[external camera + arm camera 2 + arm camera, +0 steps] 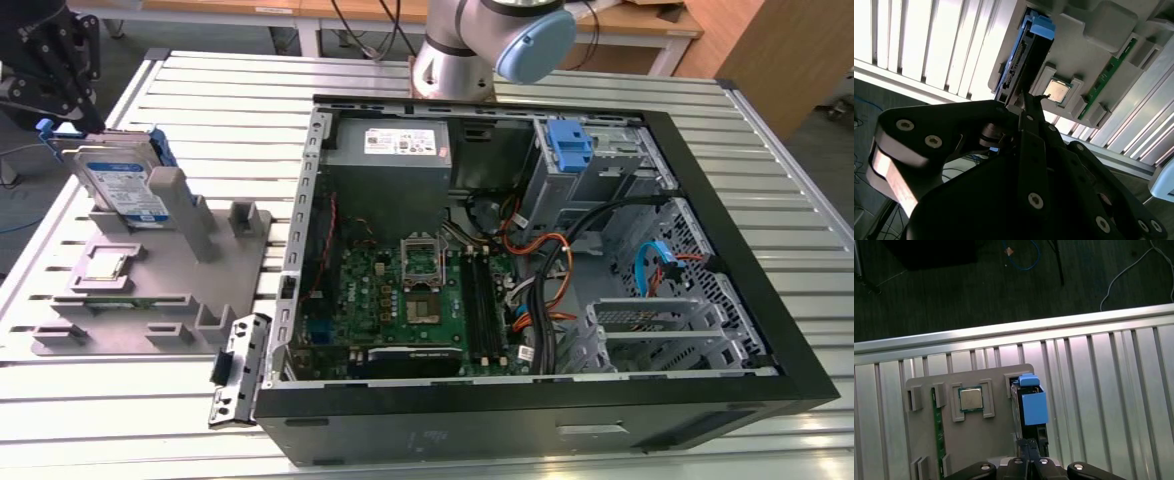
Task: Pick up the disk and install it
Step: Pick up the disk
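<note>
One black gripper (1027,444), fingers (1033,446) closed on nothing, is hovering over the upright silver, blue-bracketed disk (1033,406); grasping calls for opening them.

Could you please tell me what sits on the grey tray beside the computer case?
On the grey tray, the disk stands on edge in a slot, beside a processor chip and a green memory stick. The slot hides the disk's lower edge.

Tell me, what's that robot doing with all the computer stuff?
A robot arm's pincer hangs close over a disk that stands upright in a gray holder on the table. The disk has not been lifted yet. Next to the holder sits an open computer case.
</note>
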You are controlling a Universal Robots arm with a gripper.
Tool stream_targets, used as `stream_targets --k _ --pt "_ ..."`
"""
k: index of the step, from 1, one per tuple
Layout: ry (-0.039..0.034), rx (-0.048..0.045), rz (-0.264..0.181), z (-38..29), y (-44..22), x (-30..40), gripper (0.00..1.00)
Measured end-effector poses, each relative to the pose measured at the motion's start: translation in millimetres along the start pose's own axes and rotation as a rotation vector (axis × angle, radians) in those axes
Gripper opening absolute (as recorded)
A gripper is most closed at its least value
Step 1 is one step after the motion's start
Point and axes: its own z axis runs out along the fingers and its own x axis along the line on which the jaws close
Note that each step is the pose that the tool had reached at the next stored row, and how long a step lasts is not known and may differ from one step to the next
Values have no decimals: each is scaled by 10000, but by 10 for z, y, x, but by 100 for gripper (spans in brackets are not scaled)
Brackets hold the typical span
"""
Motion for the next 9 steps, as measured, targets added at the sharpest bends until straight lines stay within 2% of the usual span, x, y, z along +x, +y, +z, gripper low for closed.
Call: stream_targets --k 9 --pt "-20 -2 -33 3 0 0 10"
